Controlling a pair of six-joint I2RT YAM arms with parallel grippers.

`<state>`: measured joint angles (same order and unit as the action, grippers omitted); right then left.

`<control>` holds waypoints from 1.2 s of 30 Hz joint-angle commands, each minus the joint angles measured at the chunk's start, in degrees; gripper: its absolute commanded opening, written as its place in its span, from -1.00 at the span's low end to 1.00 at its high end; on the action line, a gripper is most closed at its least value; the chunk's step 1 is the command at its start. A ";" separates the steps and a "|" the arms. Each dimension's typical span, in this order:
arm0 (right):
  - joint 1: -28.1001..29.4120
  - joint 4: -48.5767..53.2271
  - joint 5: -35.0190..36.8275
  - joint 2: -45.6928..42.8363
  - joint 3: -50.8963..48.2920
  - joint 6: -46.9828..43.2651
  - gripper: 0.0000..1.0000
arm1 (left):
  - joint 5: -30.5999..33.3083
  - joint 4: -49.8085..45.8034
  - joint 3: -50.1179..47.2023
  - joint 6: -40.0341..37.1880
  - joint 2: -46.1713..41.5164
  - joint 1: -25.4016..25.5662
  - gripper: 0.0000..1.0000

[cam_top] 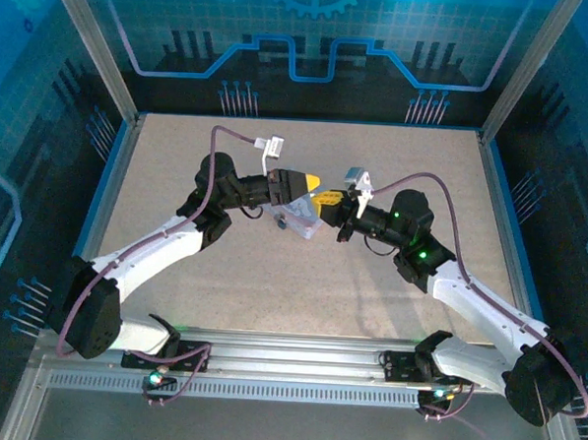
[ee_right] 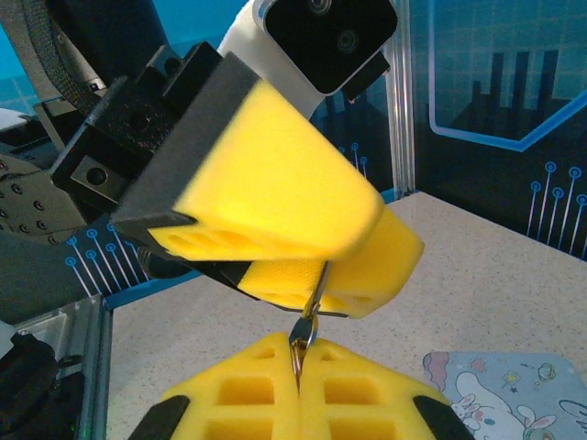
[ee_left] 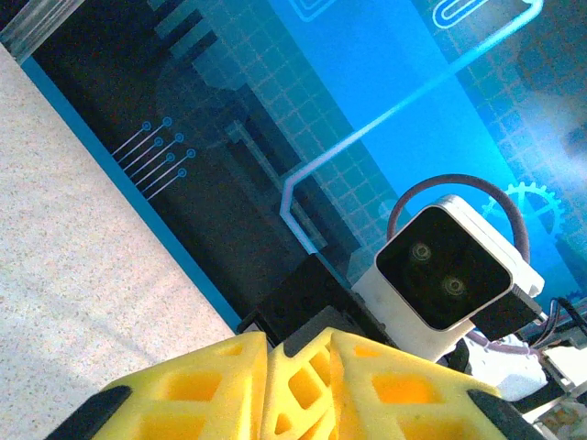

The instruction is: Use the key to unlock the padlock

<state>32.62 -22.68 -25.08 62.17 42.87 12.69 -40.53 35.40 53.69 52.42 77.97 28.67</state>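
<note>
- The right gripper (ee_right: 298, 356) is closed, its yellow foam fingertips pinching the lower end of the key (ee_right: 310, 302), a thin dark metal sliver.
- The key slants up and right into the seam between the yellow pads of the left gripper (ee_right: 353, 261).
- The left gripper's pads are still a little apart, closing on the key.
- The two grippers meet tip to tip in the air above the middle of the table (cam_top: 389, 284).
- A pale tin box (ee_right: 500, 385) with cartoon print lies on the table just below them.
</note>
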 commanded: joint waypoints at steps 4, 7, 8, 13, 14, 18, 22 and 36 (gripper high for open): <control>0.42 -2.46 1.29 0.32 1.92 1.81 -1.00 | -1.28 1.53 -0.45 -1.07 0.37 0.54 -0.65; 0.35 -2.46 1.35 0.41 2.04 1.90 -1.00 | -1.28 1.52 -0.51 -1.13 0.25 0.52 -0.80; 0.33 -2.44 1.33 0.43 2.06 1.95 -1.00 | -1.22 1.42 -0.47 -1.17 0.17 0.53 -0.86; 0.23 -1.13 0.77 0.07 1.95 2.24 -0.97 | -0.95 0.78 -0.43 -1.82 -0.02 0.58 -1.00; 0.05 -0.61 0.44 -0.11 1.89 2.29 -0.94 | -0.86 0.59 -0.39 -2.05 -0.10 0.56 -1.00; -0.92 1.12 -1.21 -1.29 1.22 3.49 -0.78 | -0.73 -0.26 -0.09 -3.04 -0.45 0.55 -1.00; -2.07 1.23 -2.94 -2.89 0.04 4.27 -0.46 | -0.59 -1.83 0.40 -4.45 -1.06 0.50 -1.00; -6.32 -3.30 -12.72 -2.12 0.85 18.31 -0.26 | -0.16 -5.87 1.51 -8.15 -2.13 0.60 -1.00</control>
<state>26.76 -24.29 -34.15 59.07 42.74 26.63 -40.38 30.06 53.67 46.30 77.47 28.84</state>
